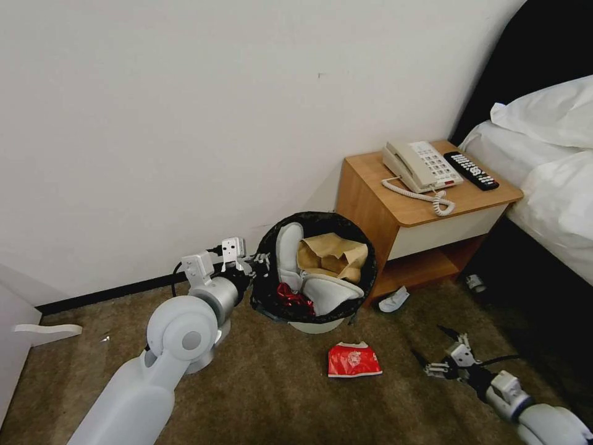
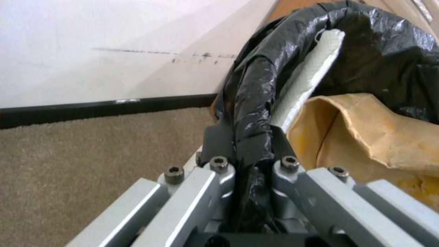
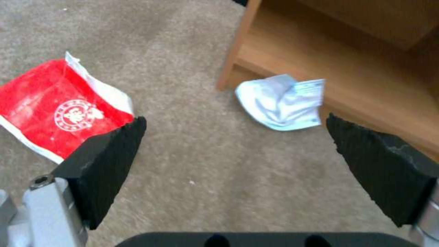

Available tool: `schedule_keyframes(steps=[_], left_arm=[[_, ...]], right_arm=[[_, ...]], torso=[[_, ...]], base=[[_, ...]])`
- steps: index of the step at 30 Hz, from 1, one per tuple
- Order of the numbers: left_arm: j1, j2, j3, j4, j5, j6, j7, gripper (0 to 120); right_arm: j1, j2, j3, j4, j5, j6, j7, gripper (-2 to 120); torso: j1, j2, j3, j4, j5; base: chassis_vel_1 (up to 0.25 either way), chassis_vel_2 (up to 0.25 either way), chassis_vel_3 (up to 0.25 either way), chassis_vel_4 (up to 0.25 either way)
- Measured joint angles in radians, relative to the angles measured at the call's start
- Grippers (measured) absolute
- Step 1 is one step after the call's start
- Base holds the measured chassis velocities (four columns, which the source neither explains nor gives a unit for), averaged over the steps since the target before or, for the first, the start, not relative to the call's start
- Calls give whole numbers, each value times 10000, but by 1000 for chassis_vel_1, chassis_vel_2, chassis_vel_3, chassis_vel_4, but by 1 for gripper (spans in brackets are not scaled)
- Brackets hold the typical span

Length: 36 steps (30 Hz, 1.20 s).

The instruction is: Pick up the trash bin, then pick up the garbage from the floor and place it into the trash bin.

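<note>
Right gripper [image 3: 235,151] hangs spread over bare carpet [image 3: 197,164]; left gripper [image 2: 249,161] pinches, seemingly tightly, trash bin [image 1: 321,324] rim

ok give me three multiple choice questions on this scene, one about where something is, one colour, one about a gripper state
1. Where does the pale-blue face mask lie?
A. inside the trash bin
B. on the carpet by the foot of the nightstand
C. on the bed

2. What colour is the flattened paper cup on the carpet?
A. red
B. green
C. black

3. What is the left gripper doing?
A. hanging open above the carpet
B. shut on the telephone cord
C. shut on the trash bin's rim

Answers:
1. B, the right wrist view shows it on the carpet against the nightstand base.
2. A, it is red with a white emblem, lying in front of the trash bin.
3. C, the left wrist view shows its fingers pinching the bag-covered rim, while the right gripper hangs open over the carpet.
</note>
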Motion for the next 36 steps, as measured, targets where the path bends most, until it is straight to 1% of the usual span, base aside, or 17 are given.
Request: schedule_keyframes(steps=[4,10,21,31,34,36], left_arm=[[-48,9,9,88,-6,1,12,4],[-92,10,35,202,-15,3,45,4],[-174,-20,83,353,-14,5,103,4],[-144,-20,90,319,-11,6,104,4],[-104,-20,86,270,-7,6,104,4],[-46,-15,85,234,14,6,100,4]], right_arm=[[580,398,-512,-375,-69,-20,-6,100],[997,758,-819,-768,-350,-23,-111,100],[1152,1100,-1239,-1101,-587,75,-251,100],[1391,1480,-1586,-1449,-762,156,-331,100],[1540,1593,-1638,-1684,-767,200,-403,100],[1820,1814,-1774,-2097,-769,218,-461,100]], torso=[[0,0,0,0,0],[0,0,0,-1,0],[0,0,0,-1,0],[0,0,0,-2,-1],[0,0,0,-1,-1],[0,0,0,-1,0]], base=[[0,0,0,0],[0,0,0,0],[0,0,0,0],[0,0,0,0],[0,0,0,0],[0,0,0,0]])
